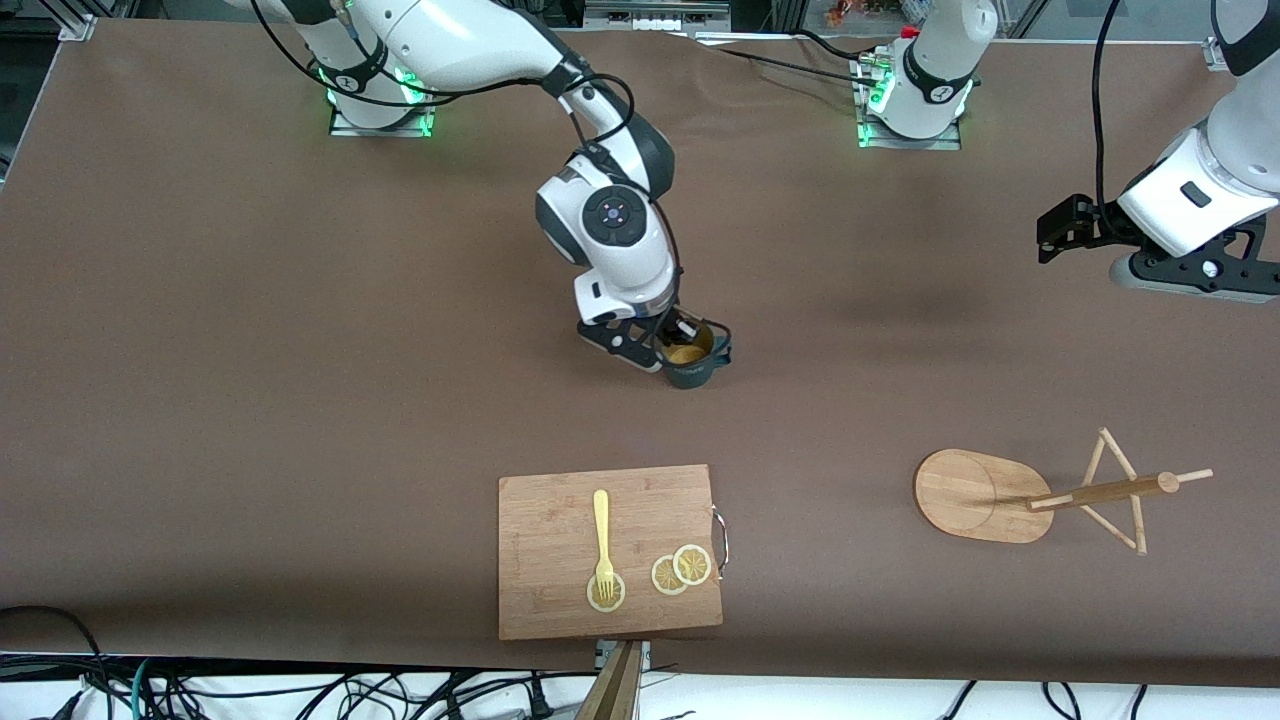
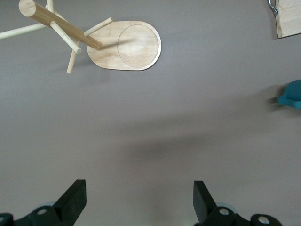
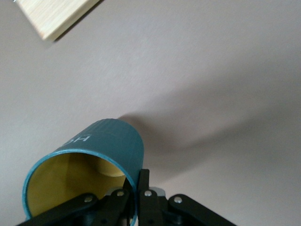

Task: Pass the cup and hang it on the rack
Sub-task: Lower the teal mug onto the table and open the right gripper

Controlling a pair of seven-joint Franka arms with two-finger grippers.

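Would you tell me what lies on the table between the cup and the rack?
Nothing: in the front view only bare brown table shows between the cup, held by the right gripper, and the rack.

cup (image 2: 292,95): in the left wrist view, cut off by the frame's edge, only a sliver showing
cutting board (image 3: 56,16): in the right wrist view, only one corner inside the frame
left gripper (image 1: 1160,262): in the front view, fingers plainly visible, sticking out to the left of its body

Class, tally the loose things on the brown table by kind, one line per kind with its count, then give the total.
Cup, held in the right tool: 1
Rack: 1
Cutting board: 1
Fork: 1
Lemon slices: 3
Total: 7
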